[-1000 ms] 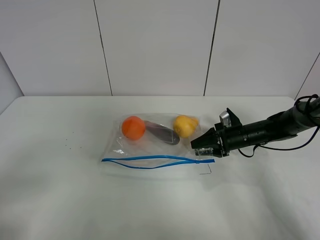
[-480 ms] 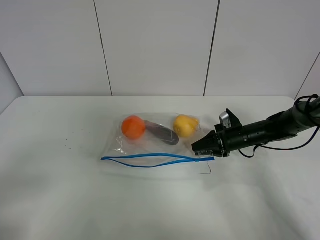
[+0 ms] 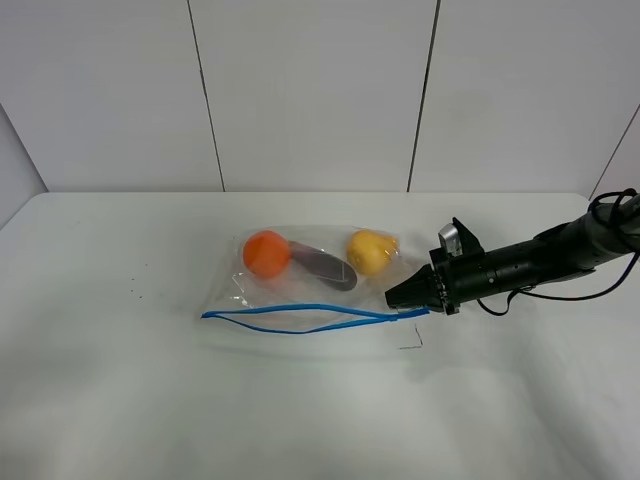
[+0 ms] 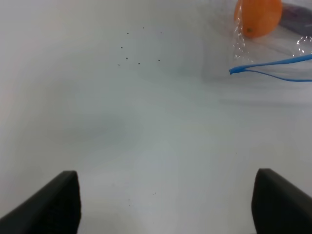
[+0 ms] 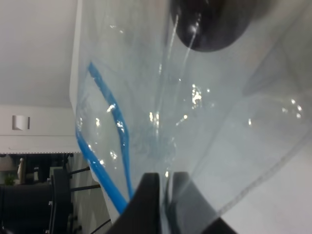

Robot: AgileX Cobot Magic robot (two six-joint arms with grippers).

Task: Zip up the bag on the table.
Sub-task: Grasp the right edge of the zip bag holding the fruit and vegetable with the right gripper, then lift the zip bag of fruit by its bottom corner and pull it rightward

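Note:
The clear bag [image 3: 300, 292] lies on the white table [image 3: 120, 390], with an orange ball [image 3: 266, 253], a yellow fruit [image 3: 368, 250] and a dark purple item [image 3: 325, 268] inside. Its blue zipper strip [image 3: 300, 318] runs along the near edge, and its two sides stand apart in the middle. My right gripper [image 3: 397, 297] is shut on the bag's right edge near the zipper's end. The right wrist view shows its fingers [image 5: 146, 204] pinching the plastic beside the blue strip [image 5: 105, 163]. My left gripper [image 4: 165, 204] is open over bare table, left of the bag's corner [image 4: 234, 70].
A thin dark thread-like mark [image 3: 414, 342] lies on the table just in front of the bag's right corner. Small dark specks [image 3: 135, 291] dot the table to the left. A white panelled wall [image 3: 310, 90] stands behind the table.
My right gripper's jaws have closed on the bag's right edge. The right end of the zipper strip has shifted slightly. The left arm stays out of the exterior view.

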